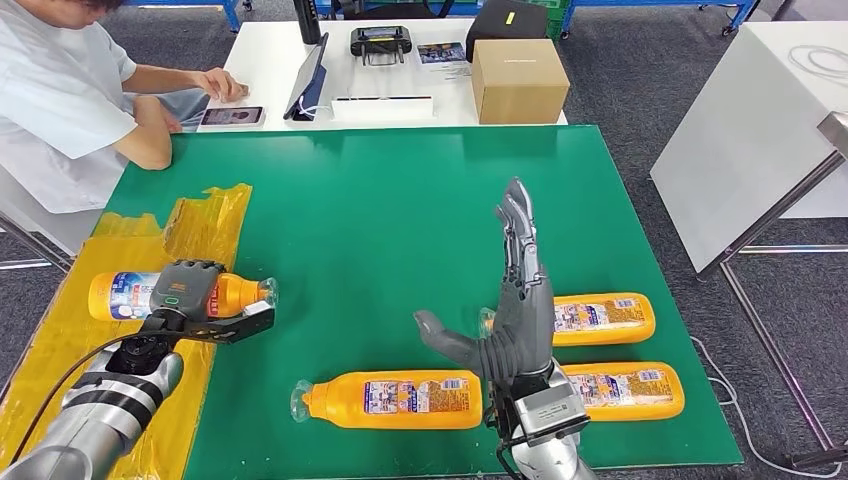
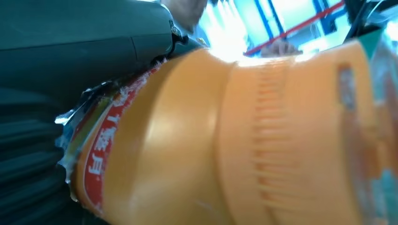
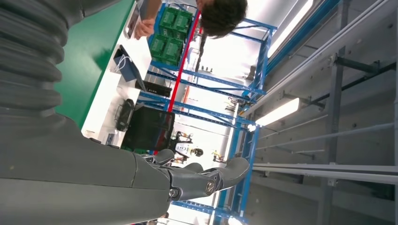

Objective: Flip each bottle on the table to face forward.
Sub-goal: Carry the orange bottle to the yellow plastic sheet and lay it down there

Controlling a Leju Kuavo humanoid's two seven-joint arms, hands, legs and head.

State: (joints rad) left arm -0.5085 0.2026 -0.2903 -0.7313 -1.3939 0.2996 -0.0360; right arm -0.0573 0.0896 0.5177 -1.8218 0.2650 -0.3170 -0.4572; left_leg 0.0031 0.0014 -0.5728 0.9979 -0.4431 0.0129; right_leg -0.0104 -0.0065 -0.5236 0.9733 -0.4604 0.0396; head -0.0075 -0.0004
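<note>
Several orange bottles lie on the green table (image 1: 400, 200). My left hand (image 1: 195, 300) grips one bottle (image 1: 125, 294) at the left, over the yellow sheet (image 1: 205, 215); up close the left wrist view shows its orange shoulder and cap (image 2: 263, 140) against my hand (image 2: 70, 70). A second bottle (image 1: 395, 399) lies near the front edge with its label up. Two more lie at the right, one (image 1: 605, 318) behind the other (image 1: 625, 390). My right hand (image 1: 515, 300) stands raised and open above the table, fingers straight (image 3: 202, 180), holding nothing.
A person (image 1: 60, 90) sits at the far left with a phone (image 1: 232, 116). Behind the green table a white table carries a cardboard box (image 1: 518, 80), a tablet (image 1: 308, 75) and a controller (image 1: 380, 42). Another white table (image 1: 750, 140) stands at the right.
</note>
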